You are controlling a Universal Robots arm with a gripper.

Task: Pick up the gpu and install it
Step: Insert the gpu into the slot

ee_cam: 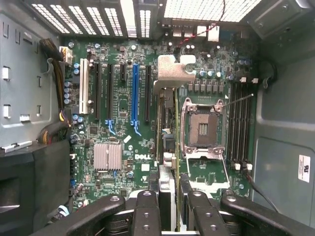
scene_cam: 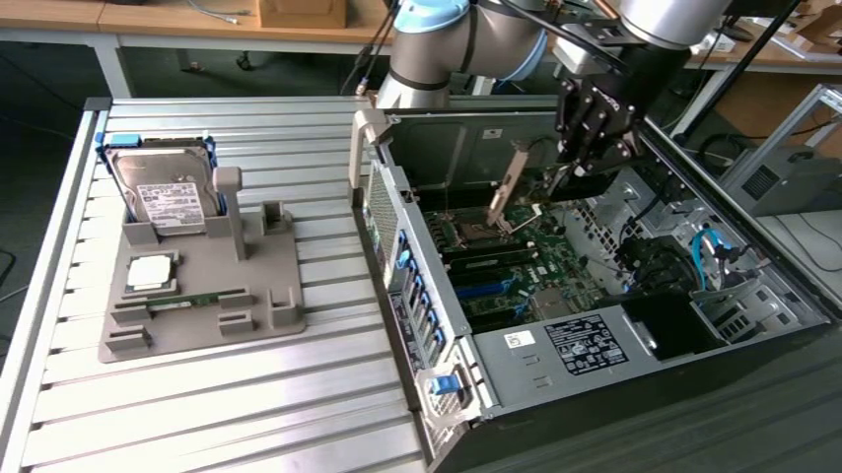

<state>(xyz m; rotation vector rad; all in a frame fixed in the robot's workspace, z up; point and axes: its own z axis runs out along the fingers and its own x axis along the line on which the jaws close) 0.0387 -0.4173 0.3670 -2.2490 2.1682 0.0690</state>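
One gpu (scene_cam: 508,195), one hard drive (scene_cam: 164,193), one case (scene_cam: 410,281)

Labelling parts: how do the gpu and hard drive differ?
The gpu is thin, with a silver bracket; the hard drive is boxy, white-labelled. The gripper holds the gpu inside the computer case; the hard drive stands in a gray holder outside.
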